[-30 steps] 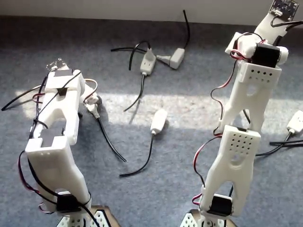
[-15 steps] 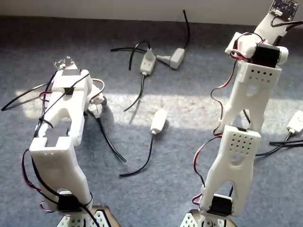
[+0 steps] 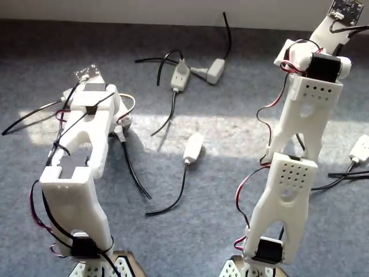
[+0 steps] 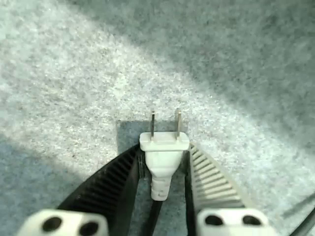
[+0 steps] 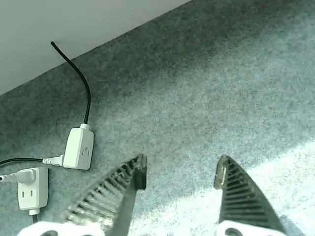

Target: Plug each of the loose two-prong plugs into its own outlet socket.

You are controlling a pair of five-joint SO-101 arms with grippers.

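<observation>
Grasp on one plug [image 4: 164, 147]: my left fingers [image 4: 209, 174] are clamped on its white body from both sides, just behind the flange, so the prongs [image 4: 177, 122] project bare ahead of the tips. I judge this hold chosen for insertion: nothing of mine covers the metal, and the black cord [image 3: 134, 173] trails back behind the tips, away from the line of travel. The plug hangs low over the grey tabletop [image 3: 219, 196], in the sunlit band; whether it touches the surface I cannot tell.

My right fingers [image 5: 236, 196] are apart and hold nothing. The right arm [image 3: 305, 104] stands raised at the far right, which leaves the middle ground open. Its camera looks down on two white sockets: the first socket [image 3: 180, 77] and the second socket [image 3: 215, 70] lie just beside each other near the wall [image 5: 74, 19]. A white plug on a black cord is already in each of them.

Room for moving: bare tabletop lies between plug and first socket, but black cords loop around that socket. The wall closes the far edge just behind the pair, so I judge an approach from the near side safest. A long white piece [image 3: 194, 147] with its own cord lies between the arms, apart from my left fingers. Another white piece [image 3: 360, 149] lies at the right edge.
</observation>
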